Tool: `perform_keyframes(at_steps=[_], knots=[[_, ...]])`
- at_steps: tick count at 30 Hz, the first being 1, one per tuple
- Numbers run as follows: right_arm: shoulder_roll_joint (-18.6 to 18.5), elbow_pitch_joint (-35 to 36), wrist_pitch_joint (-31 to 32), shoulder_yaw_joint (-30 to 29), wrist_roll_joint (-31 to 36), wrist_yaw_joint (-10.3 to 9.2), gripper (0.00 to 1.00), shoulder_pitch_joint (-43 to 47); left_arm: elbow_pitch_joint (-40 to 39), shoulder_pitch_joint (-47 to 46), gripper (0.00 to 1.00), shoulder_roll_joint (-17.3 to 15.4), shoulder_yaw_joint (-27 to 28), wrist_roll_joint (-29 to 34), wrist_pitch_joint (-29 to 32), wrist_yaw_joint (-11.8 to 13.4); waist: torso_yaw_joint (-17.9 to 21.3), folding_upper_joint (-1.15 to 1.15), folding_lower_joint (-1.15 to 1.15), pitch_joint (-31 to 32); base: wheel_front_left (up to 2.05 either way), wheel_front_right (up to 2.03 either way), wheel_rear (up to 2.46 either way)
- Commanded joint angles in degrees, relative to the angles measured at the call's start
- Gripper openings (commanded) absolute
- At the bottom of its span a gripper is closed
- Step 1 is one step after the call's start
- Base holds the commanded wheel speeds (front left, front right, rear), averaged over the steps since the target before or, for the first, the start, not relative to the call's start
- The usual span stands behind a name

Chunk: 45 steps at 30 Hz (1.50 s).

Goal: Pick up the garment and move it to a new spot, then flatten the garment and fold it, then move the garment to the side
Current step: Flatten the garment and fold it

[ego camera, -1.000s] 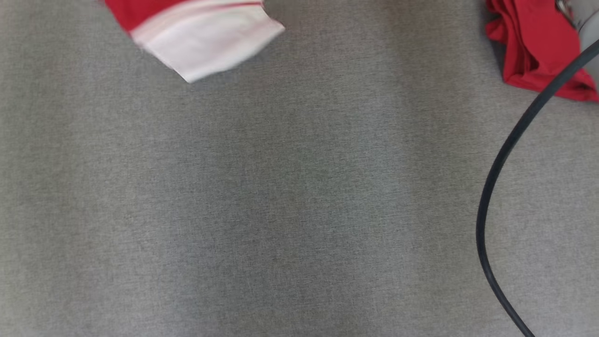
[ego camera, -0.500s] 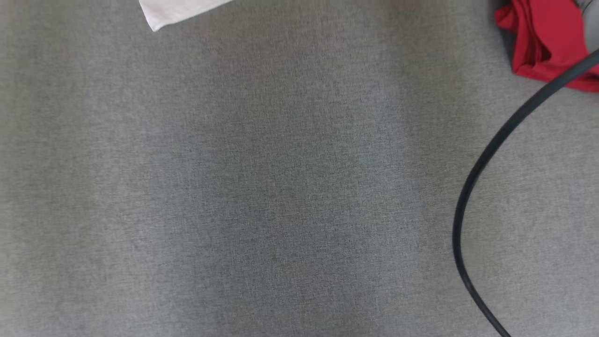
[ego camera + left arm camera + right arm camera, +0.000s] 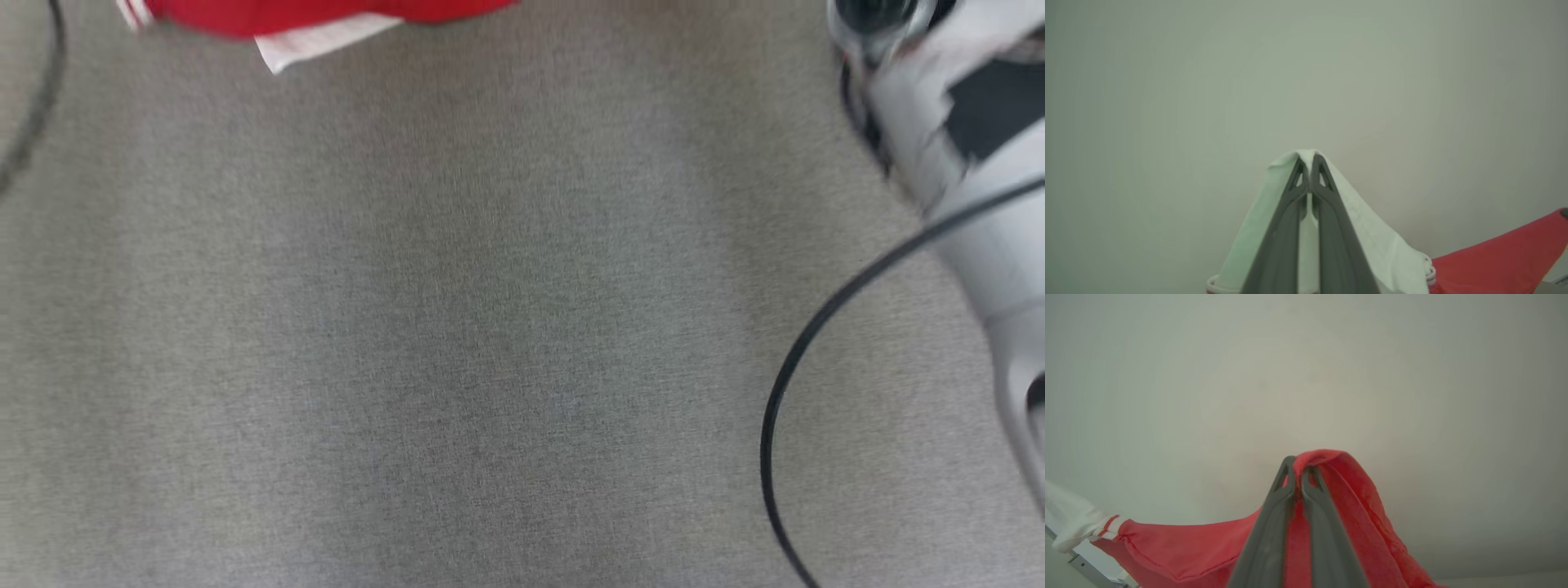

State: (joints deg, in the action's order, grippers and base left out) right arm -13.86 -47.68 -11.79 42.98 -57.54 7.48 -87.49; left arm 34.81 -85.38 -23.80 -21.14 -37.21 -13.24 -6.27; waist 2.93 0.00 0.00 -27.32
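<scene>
Left gripper (image 3: 1309, 162) clamped tight on the white part of the garment (image 3: 310, 12); right gripper (image 3: 1297, 465) pinched closed on its red fabric; garment spans between both grips, along the far edge of the grey table (image 3: 490, 327), left of middle; black cable (image 3: 816, 327) loops near the right edge.

red and white garment (image 3: 326, 15) hanging stretched above the grey surface.
</scene>
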Motion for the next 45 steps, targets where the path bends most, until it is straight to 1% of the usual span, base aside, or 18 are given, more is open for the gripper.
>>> perform_keyframes(at_steps=[1,4,10,13,15,17,20,22,24,30,32,35,37,41,45], knots=[[-0.8,1.3,-0.5,0.9,-1.0,0.02,0.00,2.4,-2.2,3.3,0.00,-0.8,0.6,-1.1,-0.5,0.6,0.2,0.00,0.00,2.8,0.00,0.00,0.00],[-2.3,4.6,-1.3,2.6,-3.5,0.02,0.00,9.0,-8.7,12.5,0.00,-2.0,1.9,-2.4,-0.5,3.0,0.3,0.00,0.00,5.4,0.00,0.00,0.00],[-5.5,11.2,-2.4,4.5,-8.0,0.02,0.00,21.8,-24.5,31.9,0.00,-3.6,3.9,-5.4,0.1,9.1,0.8,0.00,0.00,10.0,0.00,0.00,0.00],[-6.7,14.2,-2.9,4.5,-9.2,0.02,0.00,27.6,-31.5,40.6,0.00,-4.5,4.2,-4.8,0.1,12.3,1.0,0.00,0.00,11.4,0.00,0.00,0.00],[-7.2,16.2,-3.2,4.4,-9.4,0.02,0.00,31.1,-35.6,46.2,0.00,-3.6,4.7,-5.8,-0.3,14.3,1.1,0.00,0.00,12.4,0.00,0.00,0.00],[-7.9,17.8,-3.4,3.7,-9.2,0.02,0.00,34.3,-39.0,51.5,0.00,-3.3,5.1,-5.7,-0.7,16.3,1.2,0.00,0.00,13.5,0.00,0.00,0.00],[-8.8,19.9,-3.4,2.7,-8.8,0.02,0.00,38.8,-42.9,58.4,0.00,-1.6,5.4,-6.5,-1.1,18.1,1.1,0.00,0.00,14.7,0.00,0.00,0.00],[-9.5,21.1,-3.4,1.4,-8.4,0.02,0.00,42.0,-44.3,62.2,0.00,-1.4,5.2,-5.6,-1.4,18.9,0.7,0.00,0.00,15.5,0.00,0.00,0.00],[-9.7,22.5,-3.4,0.2,-8.2,0.02,0.00,45.3,-45.3,65.6,0.00,-0.1,4.9,-5.7,-1.6,18.9,0.3,0.00,0.00,16.3,0.00,0.00,0.00],[-10.3,25.3,-3.4,-2.0,-7.8,0.02,0.00,54.2,-47.0,73.9,0.00,2.5,5.3,-5.1,-1.9,19.2,-0.2,0.00,0.00,17.8,0.00,0.00,0.00],[-10.5,25.7,-3.0,-2.2,-7.7,0.02,0.00,56.7,-47.5,76.6,0.00,4.1,6.2,-5.7,-1.9,19.4,-0.2,0.00,0.00,18.4,0.00,0.00,0.00],[-11.0,25.5,-2.4,-2.8,-6.7,0.02,0.00,59.6,-48.2,80.4,0.00,5.8,8.0,-4.0,-2.0,19.2,-0.4,0.00,0.00,19.1,0.00,0.00,0.00],[-10.9,25.6,-1.9,-3.3,-6.1,0.02,0.00,61.6,-47.9,83.1,0.00,7.7,9.2,-4.6,-1.9,18.5,-0.5,0.00,0.00,19.8,0.00,0.00,0.00],[-11.0,26.7,-0.9,-4.4,-5.0,0.02,0.00,65.2,-47.5,87.7,0.00,10.8,11.2,-3.7,-1.9,17.4,-0.9,0.00,0.00,21.2,0.00,0.00,0.00],[-11.2,28.1,0.2,-6.0,-3.7,0.02,0.00,69.2,-46.7,91.4,0.00,13.1,12.6,-2.8,-1.9,16.0,-1.4,0.00,0.00,22.5,0.00,0.00,0.00]])
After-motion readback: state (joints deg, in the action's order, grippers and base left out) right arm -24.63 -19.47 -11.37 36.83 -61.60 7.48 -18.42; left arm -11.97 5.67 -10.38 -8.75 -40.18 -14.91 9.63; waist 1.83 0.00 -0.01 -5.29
